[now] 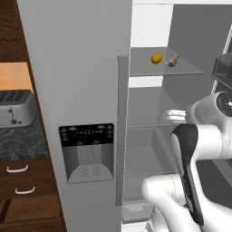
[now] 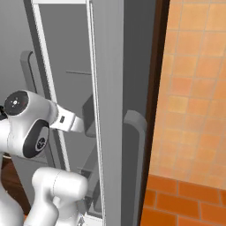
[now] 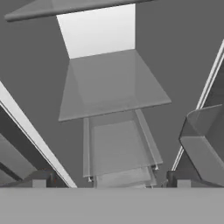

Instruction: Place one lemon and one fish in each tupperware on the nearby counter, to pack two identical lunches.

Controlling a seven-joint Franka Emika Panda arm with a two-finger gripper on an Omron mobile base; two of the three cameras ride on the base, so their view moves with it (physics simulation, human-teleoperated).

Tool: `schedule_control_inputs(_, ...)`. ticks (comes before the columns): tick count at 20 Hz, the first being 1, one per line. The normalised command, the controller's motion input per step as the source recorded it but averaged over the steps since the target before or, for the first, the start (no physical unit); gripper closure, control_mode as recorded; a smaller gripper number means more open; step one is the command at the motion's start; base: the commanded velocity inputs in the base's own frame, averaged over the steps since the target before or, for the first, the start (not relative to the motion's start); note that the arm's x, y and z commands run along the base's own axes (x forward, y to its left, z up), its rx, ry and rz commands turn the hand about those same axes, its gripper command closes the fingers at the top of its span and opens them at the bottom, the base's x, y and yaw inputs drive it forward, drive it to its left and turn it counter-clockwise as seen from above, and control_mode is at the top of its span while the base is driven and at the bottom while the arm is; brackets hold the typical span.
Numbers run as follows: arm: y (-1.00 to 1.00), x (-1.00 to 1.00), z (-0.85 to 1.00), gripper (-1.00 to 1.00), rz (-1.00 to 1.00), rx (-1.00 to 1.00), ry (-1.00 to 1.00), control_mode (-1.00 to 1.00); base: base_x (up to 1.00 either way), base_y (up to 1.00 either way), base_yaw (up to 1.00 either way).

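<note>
No writing can be read; the dispenser panel on the shut fridge door carries only blurred pale marks. Beside it the fridge stands open. A lemon and a fish lie near each other, apart, on the top glass shelf. The white arm reaches in below that shelf, at the height of the middle one. In the hand view the hand has its fingers wide apart, holding nothing, over a glass shelf and a clear drawer, with a door bin to one side. A toaster sits on the counter left of the fridge, above drawers. Orange tiles line the wall right of the fridge.
</note>
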Motion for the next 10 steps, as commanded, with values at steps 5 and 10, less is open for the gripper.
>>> schedule_control_inputs(5, 0.0, 0.6, 0.56, -1.0, 0.0, -0.01, -0.26, -1.0, 0.0, 0.0, 0.0)
schedule_control_inputs(10, 0.0, 0.31, 0.81, -1.0, 0.0, 0.0, -0.08, -1.0, 0.0, 0.0, 0.0)
